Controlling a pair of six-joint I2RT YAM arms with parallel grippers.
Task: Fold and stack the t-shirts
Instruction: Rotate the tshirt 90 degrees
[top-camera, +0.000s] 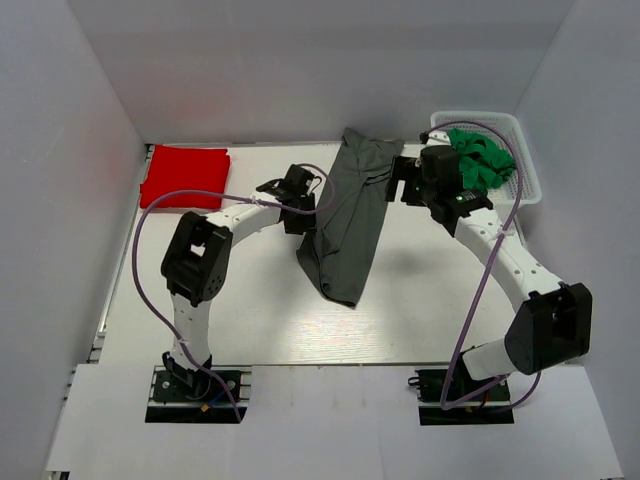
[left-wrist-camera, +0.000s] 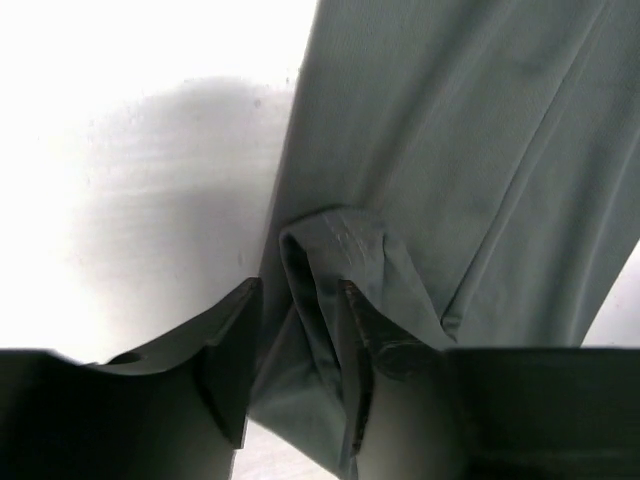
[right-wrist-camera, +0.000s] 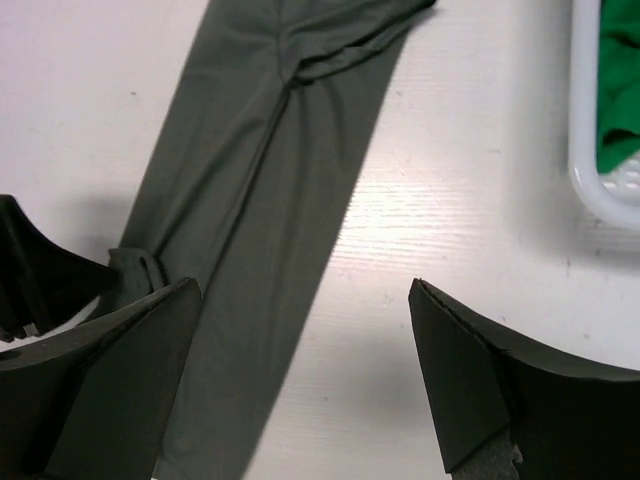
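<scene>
Grey t-shirt lies on the table as a long narrow strip. It runs from the far side toward the arm bases and tilts slightly left at the near end. All places below are relative to this shirt.

Left gripper is at the shirt's left edge, about midway along the strip. In the left wrist view, the left gripper has its jaws partway apart, one on each side of a raised, bunched fold of the grey t-shirt. The fold fills most of the gap and touches at least one finger. Cannot tell whether it is actually clamped.

Right gripper is at the shirt's far right, near the top end of the strip. The right wrist view shows the right gripper with jaws spread wide and nothing between them. Bare table and the right edge of the grey t-shirt lie below.

Red t-shirt sits well to the left of the grey one, at the far left of the table. It is folded into a flat rectangle and is well apart from both grippers.

White basket sits to the right of the grey shirt's far end, just beyond the right gripper, with green cloth heaped in it. The basket wall and green cloth also show at the right edge of the right wrist view.
</scene>
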